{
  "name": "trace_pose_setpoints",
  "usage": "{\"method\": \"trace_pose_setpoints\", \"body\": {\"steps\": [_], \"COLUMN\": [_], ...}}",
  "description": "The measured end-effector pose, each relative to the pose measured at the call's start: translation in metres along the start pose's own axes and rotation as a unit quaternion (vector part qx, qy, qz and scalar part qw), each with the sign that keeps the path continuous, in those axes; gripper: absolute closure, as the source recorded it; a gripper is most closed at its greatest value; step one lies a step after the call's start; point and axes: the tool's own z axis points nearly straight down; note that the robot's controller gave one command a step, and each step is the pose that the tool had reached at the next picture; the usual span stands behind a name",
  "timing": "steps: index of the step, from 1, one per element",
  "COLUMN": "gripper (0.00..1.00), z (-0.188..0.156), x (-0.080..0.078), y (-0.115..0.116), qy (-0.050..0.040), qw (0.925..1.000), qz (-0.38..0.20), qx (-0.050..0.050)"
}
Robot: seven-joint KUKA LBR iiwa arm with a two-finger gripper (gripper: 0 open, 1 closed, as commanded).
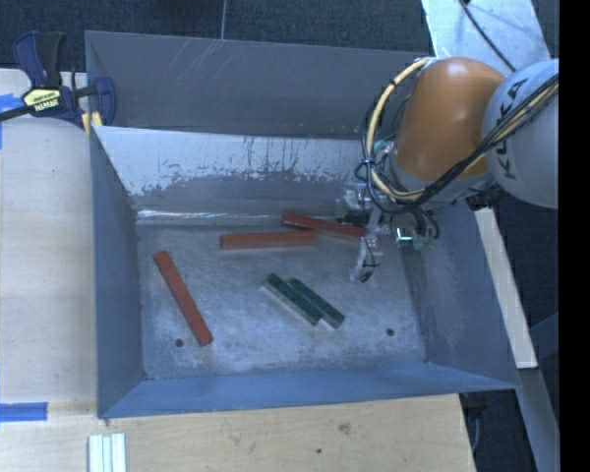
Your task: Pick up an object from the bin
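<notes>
The gripper (367,264), whose open-or-closed state I cannot tell, hangs at right, just nearside of a slim red-brown rectangular bar (320,226). Descending here might clip that bar's end, skidding it away ungrasped.

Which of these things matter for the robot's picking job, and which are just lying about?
Job: gripper; bin; upper red stick, nearest the gripper, so perhaps the pick.
Lying about: brown stick mid-bin; left red stick; green sticks in front.
</notes>
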Motion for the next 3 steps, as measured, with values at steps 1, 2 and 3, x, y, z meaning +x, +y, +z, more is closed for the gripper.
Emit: {"method": "trace_pose_setpoints", "body": {"steps": [1,2,3], "gripper": [0.0,1.0,1.0], "z": [0.073,0.07,-0.08], "x": [-0.026,-0.029,0.0], "y": [0.099,0.095,0.105], "qy": [0.001,-0.0046,-0.0079], "qw": [0.9994,0.9994,0.9991], "qz": [0.033,0.035,0.04], "qx": [0.0,0.0,-0.001]}}
